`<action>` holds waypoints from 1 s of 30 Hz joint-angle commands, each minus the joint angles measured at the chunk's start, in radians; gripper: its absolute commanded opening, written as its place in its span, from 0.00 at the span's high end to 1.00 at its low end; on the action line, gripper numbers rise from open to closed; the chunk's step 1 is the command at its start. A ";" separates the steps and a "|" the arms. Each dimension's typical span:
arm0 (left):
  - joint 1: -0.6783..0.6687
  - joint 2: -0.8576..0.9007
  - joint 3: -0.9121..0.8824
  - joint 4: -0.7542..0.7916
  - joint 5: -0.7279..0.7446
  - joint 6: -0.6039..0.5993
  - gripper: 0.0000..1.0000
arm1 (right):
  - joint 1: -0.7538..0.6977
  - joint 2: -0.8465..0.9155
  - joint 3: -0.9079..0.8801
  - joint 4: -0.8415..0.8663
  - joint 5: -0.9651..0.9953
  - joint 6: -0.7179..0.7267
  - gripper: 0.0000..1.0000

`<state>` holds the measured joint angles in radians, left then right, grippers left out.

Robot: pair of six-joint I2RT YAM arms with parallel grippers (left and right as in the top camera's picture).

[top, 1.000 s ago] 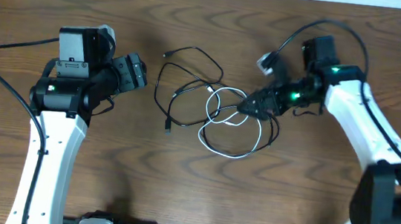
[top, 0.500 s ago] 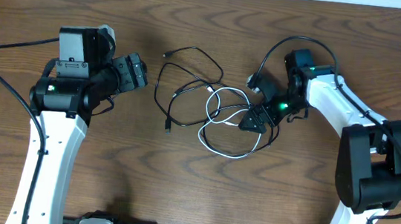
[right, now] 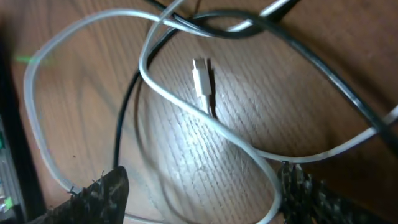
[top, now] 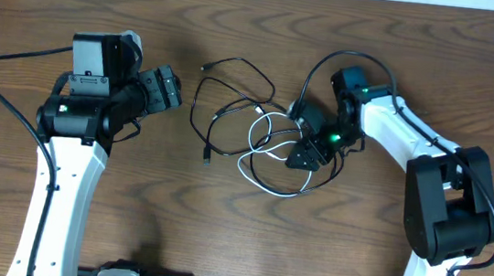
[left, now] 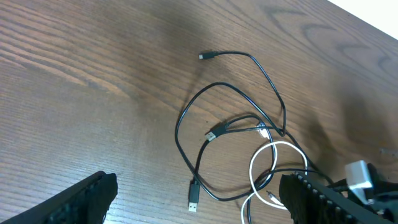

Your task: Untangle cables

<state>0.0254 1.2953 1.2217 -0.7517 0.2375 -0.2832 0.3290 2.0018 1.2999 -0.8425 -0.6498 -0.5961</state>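
The black cable [top: 233, 100] and the white cable [top: 268, 154] lie looped through each other on the table's middle. My right gripper [top: 300, 155] is open, low over the right side of the white loops. In the right wrist view the white cable [right: 186, 109] and its small white plug [right: 200, 78] lie between my open fingers [right: 93, 199], with the black cable [right: 311, 68] crossing above. My left gripper [top: 168, 88] is open and empty, left of the cables. The left wrist view shows the black cable [left: 186, 118], its USB plug [left: 194, 198] and the white loops [left: 280, 149].
A thicker black arm cable [top: 329, 59] arcs over the right arm. The right arm's base stands at the right, the left arm [top: 72, 138] at the left. The wooden table [top: 147, 210] has bare room in front of the cables.
My right gripper has moved left and toward the front, coming down over the white loops. The white cable has shifted slightly. The left arm has not moved.
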 commanded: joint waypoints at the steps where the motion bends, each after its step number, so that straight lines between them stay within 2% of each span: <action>1: 0.005 -0.001 0.013 0.001 0.000 0.017 0.11 | 0.008 0.013 -0.055 0.033 0.015 -0.014 0.28; 7: 0.005 -0.001 0.013 0.002 0.000 0.017 0.11 | 0.008 0.013 -0.119 0.105 0.014 -0.010 0.34; 8: 0.005 -0.001 0.013 0.002 0.000 0.017 0.11 | 0.009 0.013 -0.122 0.106 0.011 -0.011 0.38; 10: 0.005 -0.001 0.013 0.002 0.000 0.017 0.11 | 0.008 0.013 -0.123 0.106 -0.003 -0.010 0.54; 13: 0.005 -0.001 0.013 0.002 0.000 0.017 0.11 | 0.008 0.013 -0.123 0.107 -0.042 -0.010 0.99; 20: 0.005 -0.001 0.013 0.001 0.001 0.017 0.11 | 0.005 0.012 -0.122 0.103 -0.169 0.049 0.99; 26: 0.005 -0.001 0.013 0.001 0.001 0.017 0.11 | -0.031 -0.013 -0.081 0.083 -0.558 0.050 0.99; 30: 0.005 -0.001 0.013 0.000 0.001 0.017 0.11 | -0.055 -0.046 -0.035 0.084 -0.742 0.064 0.99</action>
<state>0.0254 1.2953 1.2217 -0.7517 0.2371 -0.2832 0.3027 2.0018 1.2049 -0.7620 -1.1069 -0.5533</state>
